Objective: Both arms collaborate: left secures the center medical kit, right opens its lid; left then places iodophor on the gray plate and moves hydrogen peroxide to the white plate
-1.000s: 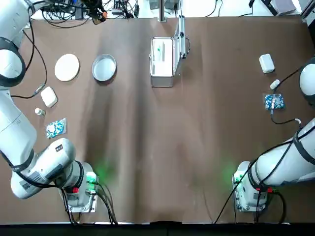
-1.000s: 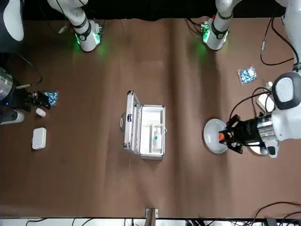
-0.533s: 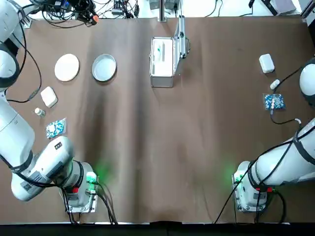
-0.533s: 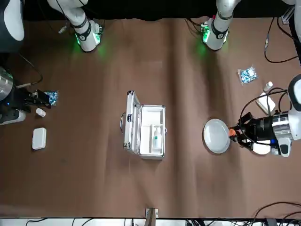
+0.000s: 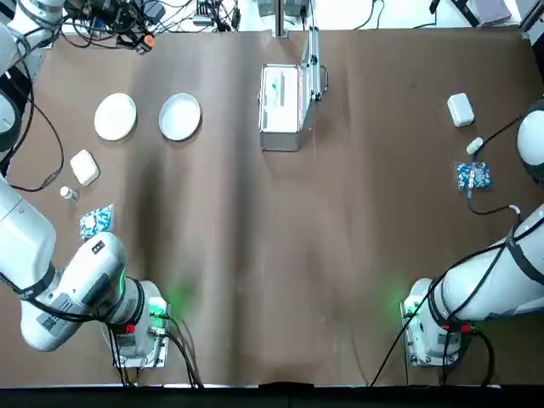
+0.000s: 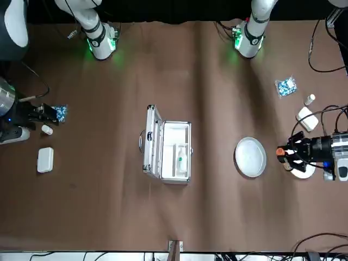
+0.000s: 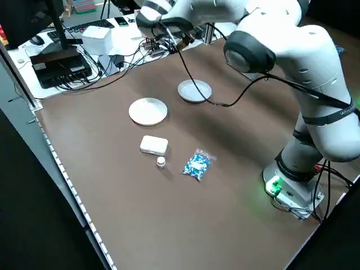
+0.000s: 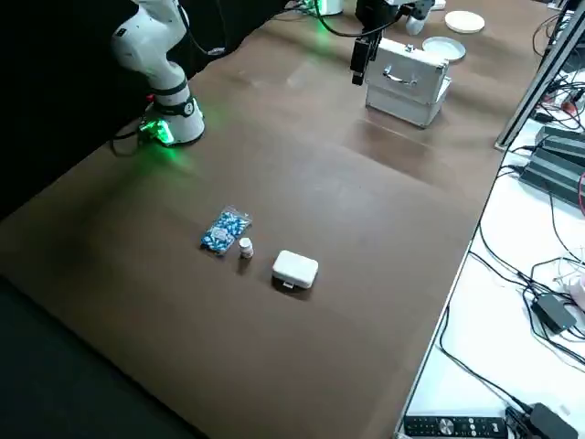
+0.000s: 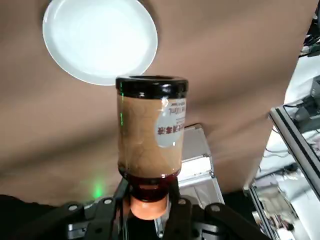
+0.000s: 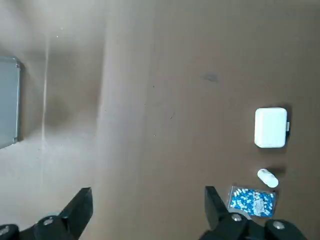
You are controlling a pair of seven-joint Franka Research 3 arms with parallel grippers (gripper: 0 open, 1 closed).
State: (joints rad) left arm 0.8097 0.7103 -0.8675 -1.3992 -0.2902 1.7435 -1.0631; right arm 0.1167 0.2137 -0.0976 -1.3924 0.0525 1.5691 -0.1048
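Observation:
The medical kit (image 5: 280,106) stands open at the table's far middle, its lid (image 5: 313,64) upright on my right side. A white bottle with a green mark (image 6: 180,157) lies inside. My left gripper (image 9: 148,192) is shut on the orange cap of a brown bottle (image 9: 150,135), whose label I cannot read. In the front view the cap (image 6: 280,153) hangs over the near edge of the white plate (image 6: 302,169), beside the bare gray plate (image 6: 250,156). My right gripper (image 10: 145,210) hovers open and high over the table's right side.
A white box (image 5: 84,167), a small vial (image 5: 68,194) and a blue packet (image 5: 96,222) lie near the left arm. A matching box (image 5: 460,109), vial (image 5: 474,145) and packet (image 5: 473,176) lie on the right. Cables (image 5: 127,17) crowd the far left edge.
My left gripper has carried the brown bottle from above the gray plate toward my left, ending over the white plate. The right arm and the kit have not moved.

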